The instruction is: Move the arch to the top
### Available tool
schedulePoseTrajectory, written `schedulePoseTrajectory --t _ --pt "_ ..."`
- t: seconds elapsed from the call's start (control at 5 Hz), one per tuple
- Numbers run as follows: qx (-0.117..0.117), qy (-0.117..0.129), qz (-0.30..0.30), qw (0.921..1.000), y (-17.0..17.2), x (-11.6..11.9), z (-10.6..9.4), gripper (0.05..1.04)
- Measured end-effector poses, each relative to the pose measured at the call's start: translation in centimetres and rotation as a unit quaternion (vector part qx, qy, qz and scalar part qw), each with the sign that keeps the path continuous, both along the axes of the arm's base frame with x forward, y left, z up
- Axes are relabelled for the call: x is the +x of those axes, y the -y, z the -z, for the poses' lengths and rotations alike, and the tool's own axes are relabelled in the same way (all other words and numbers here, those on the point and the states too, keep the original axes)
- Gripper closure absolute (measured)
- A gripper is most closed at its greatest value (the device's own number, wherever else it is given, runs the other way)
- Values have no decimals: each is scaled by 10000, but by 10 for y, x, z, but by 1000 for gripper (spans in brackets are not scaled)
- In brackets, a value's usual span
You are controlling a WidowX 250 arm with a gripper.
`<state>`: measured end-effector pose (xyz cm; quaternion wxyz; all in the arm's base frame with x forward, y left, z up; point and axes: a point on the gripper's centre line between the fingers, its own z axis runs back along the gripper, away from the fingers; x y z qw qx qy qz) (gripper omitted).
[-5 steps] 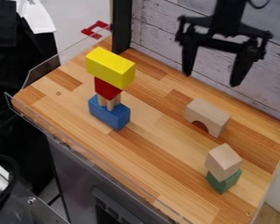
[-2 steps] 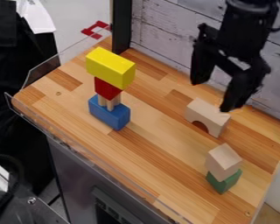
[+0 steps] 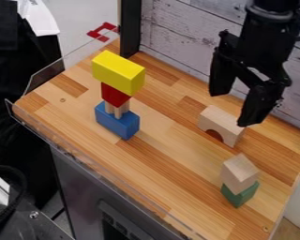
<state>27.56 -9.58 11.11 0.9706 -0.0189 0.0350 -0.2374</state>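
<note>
My gripper (image 3: 228,108) hangs open above and just behind the wooden arch, its two fingertips apart with nothing between them. The natural-wood arch (image 3: 221,124) stands on the table at the right, its curved opening facing down. Left of it rises a tower: a blue block (image 3: 116,121) at the bottom, thin wooden pieces (image 3: 118,109) on it, a red block (image 3: 114,95) above those, and a long yellow block (image 3: 118,72) on top.
A wooden block (image 3: 239,172) sits on a green block (image 3: 239,194) near the table's right corner. A clear rim (image 3: 93,169) runs along the front edge of the table (image 3: 171,154). A black post (image 3: 131,28) and a plank wall (image 3: 177,33) stand behind.
The gripper has come down and turned, and it is nearer the arch than before. The tower, the arch and the other blocks have kept their places.
</note>
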Motion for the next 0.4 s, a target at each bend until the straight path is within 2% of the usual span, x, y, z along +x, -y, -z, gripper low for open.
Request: schedulePoseTrajectory --t 0.4 --pt "-227 116 -868 9959 9 7 4 84"
